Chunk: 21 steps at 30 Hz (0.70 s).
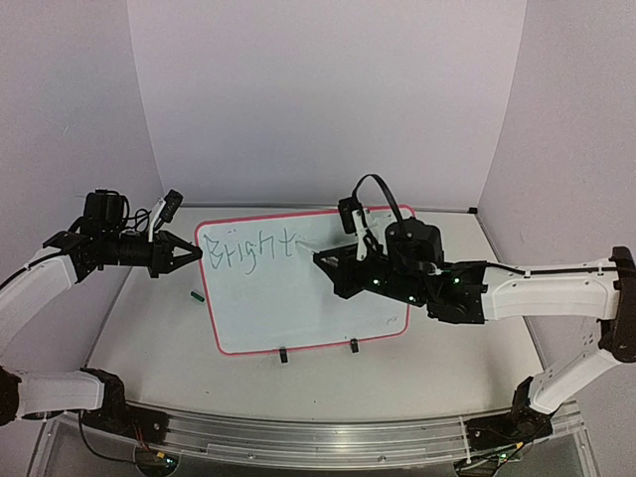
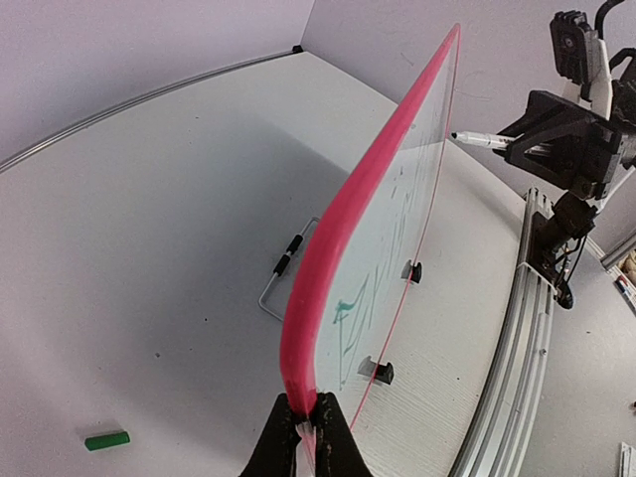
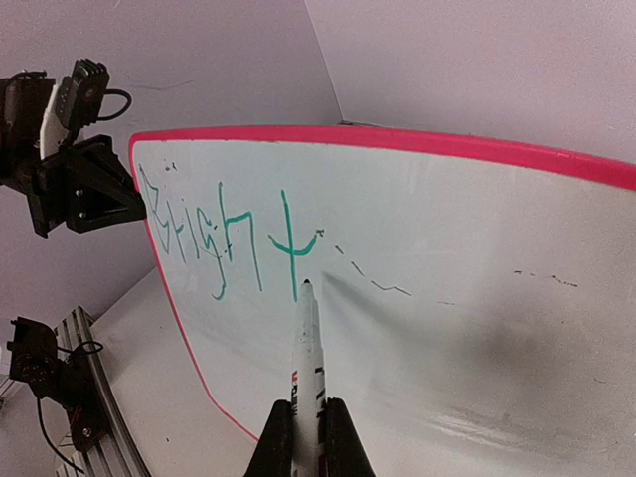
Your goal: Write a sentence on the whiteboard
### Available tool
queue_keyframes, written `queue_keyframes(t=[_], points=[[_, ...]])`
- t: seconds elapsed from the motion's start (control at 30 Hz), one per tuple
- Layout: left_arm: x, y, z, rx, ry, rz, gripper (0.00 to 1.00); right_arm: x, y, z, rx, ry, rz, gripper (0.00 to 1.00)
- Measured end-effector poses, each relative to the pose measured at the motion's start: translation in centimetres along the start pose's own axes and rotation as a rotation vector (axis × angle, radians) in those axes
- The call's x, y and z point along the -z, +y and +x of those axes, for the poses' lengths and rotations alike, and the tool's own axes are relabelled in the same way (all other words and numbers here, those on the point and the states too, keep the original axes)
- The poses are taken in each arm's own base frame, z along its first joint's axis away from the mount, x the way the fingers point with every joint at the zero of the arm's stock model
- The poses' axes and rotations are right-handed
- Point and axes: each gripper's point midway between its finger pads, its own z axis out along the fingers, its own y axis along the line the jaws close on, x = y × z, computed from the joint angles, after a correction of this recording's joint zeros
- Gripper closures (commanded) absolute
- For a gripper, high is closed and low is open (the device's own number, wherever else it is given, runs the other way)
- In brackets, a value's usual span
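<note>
Observe whiteboard (image 1: 298, 308) at centre of top view, tilted up. Left gripper (image 2: 306, 422) pinches its red edge. Right gripper (image 3: 310, 417) is clamped on marker (image 3: 308, 338); tip at foot of "t", just off the board. Sentence (image 3: 224, 234) reads "Bright", upper left of board. Green cap (image 2: 106, 439) lies lower left of left wrist view.

Green cap (image 2: 106, 439) on grey table (image 2: 179, 199)

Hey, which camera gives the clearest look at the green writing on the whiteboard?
The right wrist view: the green writing sits large and face-on, legible as "Bright". The top external view shows it small but readable. The left wrist view sees the whiteboard nearly edge-on, so the letters are squashed strokes.
</note>
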Motion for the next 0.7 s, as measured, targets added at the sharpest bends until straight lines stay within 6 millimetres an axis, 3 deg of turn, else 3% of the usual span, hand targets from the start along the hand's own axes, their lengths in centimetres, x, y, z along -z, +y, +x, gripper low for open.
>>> queue_keyframes(t=[0.27,0.7], points=[[0.0,0.0,0.0,0.0,0.0,0.0,1.0,0.1,0.0,-0.3,-0.001,-0.012,0.0,1.0],[0.0,0.0,0.0,0.001,0.001,0.0,1.0,-0.7,-1.1,1.0,0.009,0.015,0.054,1.0]])
